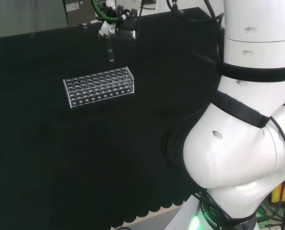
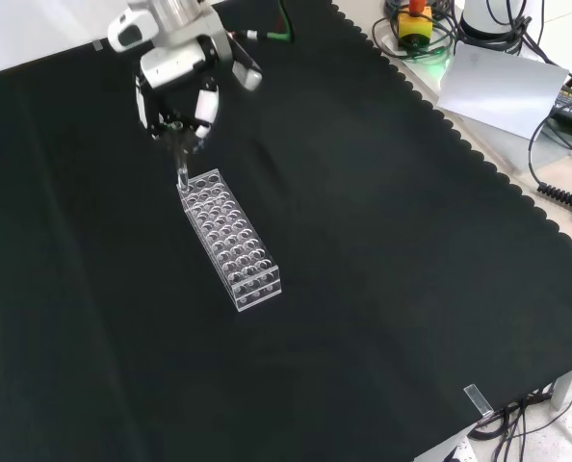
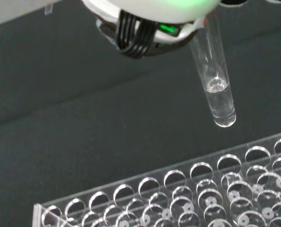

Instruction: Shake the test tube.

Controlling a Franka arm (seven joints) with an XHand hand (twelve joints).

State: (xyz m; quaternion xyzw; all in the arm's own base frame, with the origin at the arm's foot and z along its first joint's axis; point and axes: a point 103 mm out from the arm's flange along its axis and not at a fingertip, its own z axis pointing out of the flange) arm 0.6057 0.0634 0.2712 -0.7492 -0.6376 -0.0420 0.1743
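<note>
A clear test tube [image 3: 215,80] with a little clear liquid at its bottom hangs upright above the rack, its rounded end free in the air. The hand [image 2: 177,72] holds the tube's top between curled fingers; the tube [image 2: 181,166] points down toward the far end of the clear plastic rack [image 2: 230,239]. In the head view the hand [image 1: 112,24] is at the back of the cloth and the tube [image 1: 111,51] hangs above the rack [image 1: 99,86]. The rack's holes [image 3: 178,198] look empty.
Black cloth [image 2: 382,250] covers the bench around the rack. The arm's white links [image 1: 248,134] stand at the head view's right. Cables and a grey sheet [image 2: 503,82] lie beyond the cloth's scalloped edge in the front view.
</note>
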